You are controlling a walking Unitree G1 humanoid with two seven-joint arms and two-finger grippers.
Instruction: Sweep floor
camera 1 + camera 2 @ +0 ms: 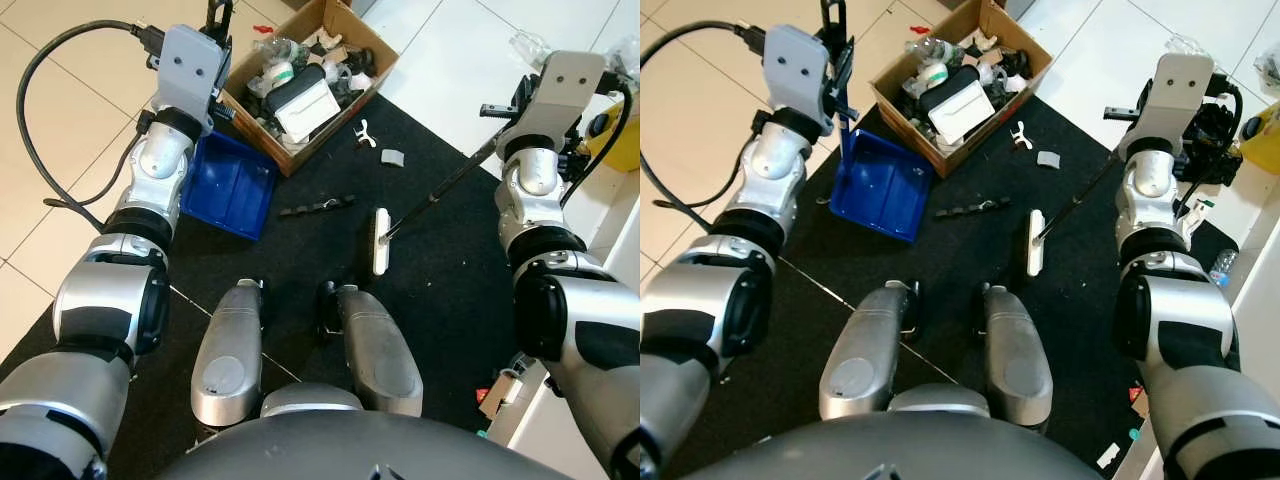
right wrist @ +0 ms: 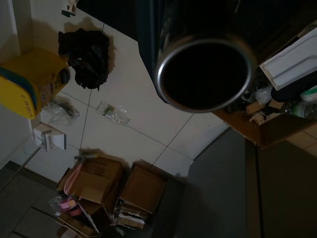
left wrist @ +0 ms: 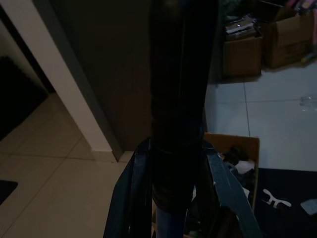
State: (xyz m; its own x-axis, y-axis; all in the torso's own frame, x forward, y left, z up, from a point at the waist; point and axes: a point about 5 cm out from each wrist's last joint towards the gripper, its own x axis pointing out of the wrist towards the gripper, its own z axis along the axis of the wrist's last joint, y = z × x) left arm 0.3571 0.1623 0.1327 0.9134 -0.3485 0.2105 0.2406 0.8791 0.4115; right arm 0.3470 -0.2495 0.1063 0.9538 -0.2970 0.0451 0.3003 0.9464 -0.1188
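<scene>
Black mat (image 1: 440,280), white-headed broom (image 1: 381,241), thin dark, possibly metal, handle

My left gripper (image 1: 836,40) is closed on the handle of the blue dustpan (image 1: 880,185), and just to its right the cardboard box (image 1: 960,75), heaped with clutter, blocks any sideways pass. Left of it I see open tile. My right gripper (image 1: 505,108) is wrapped round the broom handle (image 1: 450,180), I think; its fingers are hard to see. The broom head (image 1: 380,240) rests on the black mat (image 1: 440,290). Ahead of the head lie a black strip (image 1: 316,207), a white clip (image 1: 365,134) and a grey scrap (image 1: 392,157). Bare mat lies between them. A yellow object (image 1: 625,135) crowds the right gripper's outer side.
</scene>
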